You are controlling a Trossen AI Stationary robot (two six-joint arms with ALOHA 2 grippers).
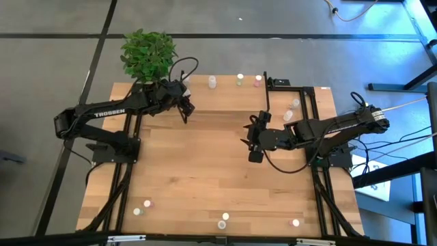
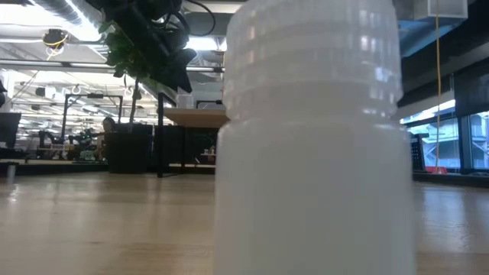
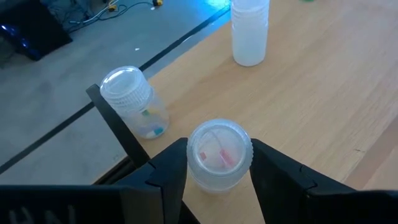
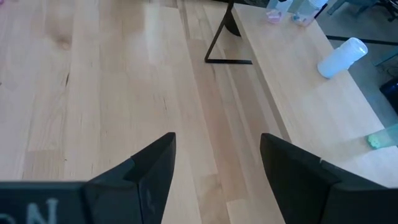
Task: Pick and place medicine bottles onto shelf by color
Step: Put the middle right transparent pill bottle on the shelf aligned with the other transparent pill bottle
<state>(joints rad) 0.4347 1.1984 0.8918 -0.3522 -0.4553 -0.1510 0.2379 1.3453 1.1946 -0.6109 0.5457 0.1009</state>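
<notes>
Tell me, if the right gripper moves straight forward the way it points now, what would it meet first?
Probably nothing soon: between the open right gripper fingers lies bare light-wood tabletop. Farther on stands the thin black metal leg of the shelf, likely first, though depth is unclear.

The wooden table (image 1: pixel 205 171) is carrying the shelf (image 1: pixel 321 96) along the left and middle of its far edge, a potted plant (image 1: pixel 148 55) at its left far corner, and medicine bottles (image 1: pixel 223 220) scattered along its near and far edges.
</notes>
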